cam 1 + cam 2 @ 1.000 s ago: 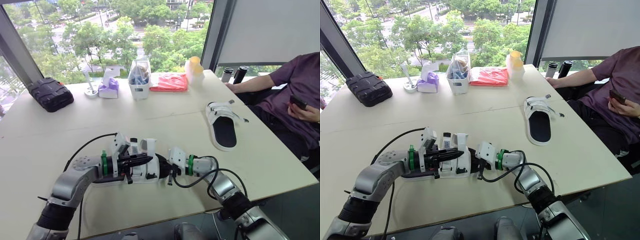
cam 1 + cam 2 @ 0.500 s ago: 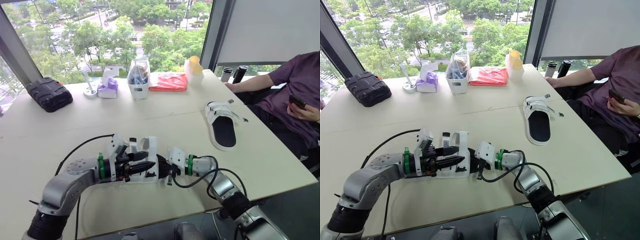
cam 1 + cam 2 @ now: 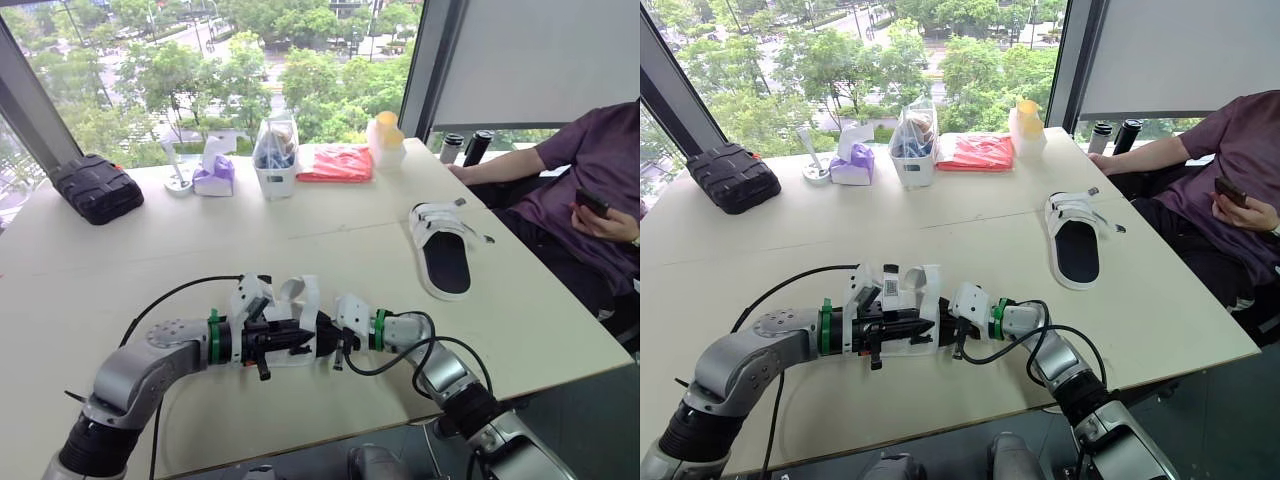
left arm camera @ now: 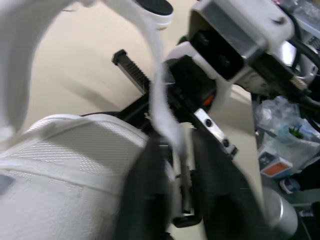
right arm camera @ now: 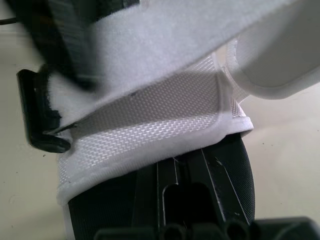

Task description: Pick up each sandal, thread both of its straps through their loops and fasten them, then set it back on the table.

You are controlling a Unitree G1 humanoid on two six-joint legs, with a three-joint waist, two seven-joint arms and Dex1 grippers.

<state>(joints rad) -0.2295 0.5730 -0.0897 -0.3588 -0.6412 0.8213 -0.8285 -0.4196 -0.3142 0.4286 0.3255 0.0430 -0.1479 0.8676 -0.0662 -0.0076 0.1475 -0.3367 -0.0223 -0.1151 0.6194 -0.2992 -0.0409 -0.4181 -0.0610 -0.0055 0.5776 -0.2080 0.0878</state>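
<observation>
Fastening of the first white-strapped black sandal (image 5: 150,130) is under way. The left gripper (image 3: 296,338) pinches its loose strap (image 4: 162,115). We cannot tell the right gripper's (image 3: 338,347) hold. The second sandal (image 3: 446,262) awaits.

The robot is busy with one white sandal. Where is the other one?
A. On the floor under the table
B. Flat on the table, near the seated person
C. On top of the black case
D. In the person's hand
B: the other sandal lies sole-down on the table, on the side where the person sits, well apart from the robot's arms.
</observation>
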